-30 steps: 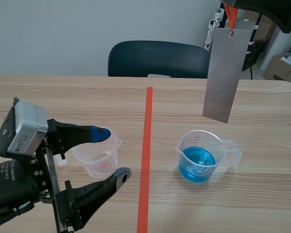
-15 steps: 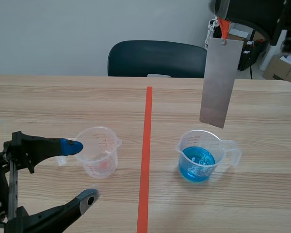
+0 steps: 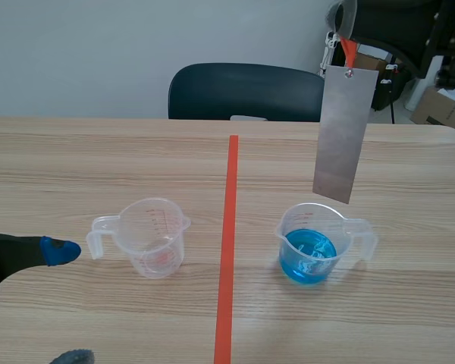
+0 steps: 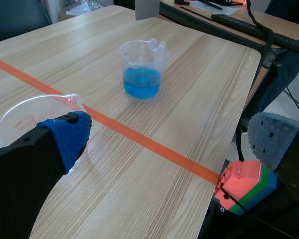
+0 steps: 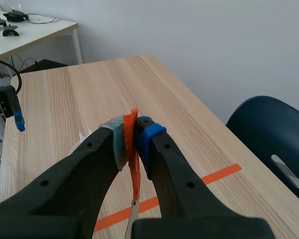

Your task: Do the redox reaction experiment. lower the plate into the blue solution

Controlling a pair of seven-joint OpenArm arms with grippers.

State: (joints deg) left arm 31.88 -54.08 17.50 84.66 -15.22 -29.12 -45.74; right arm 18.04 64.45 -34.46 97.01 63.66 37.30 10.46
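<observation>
Wooden tabletop [image 3: 98, 152] holds a blue-filled cup [image 3: 311, 254] at right; plate [image 3: 343, 133] hangs above it, its strip [image 5: 134, 174] clamped in right hand [image 5: 131, 137]; left hand [image 4: 172, 137] gapes near-left.

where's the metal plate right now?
Scene view, right side: the metal plate hangs by its orange strap from the right pincer, its lower edge just above the beaker of blue solution, not yet in it.

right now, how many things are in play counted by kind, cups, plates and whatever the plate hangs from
measuring cups: 2, the empty cup and the cup of blue solution
metal plate: 1
orange strip that the plate hangs from: 1
total: 4
</observation>
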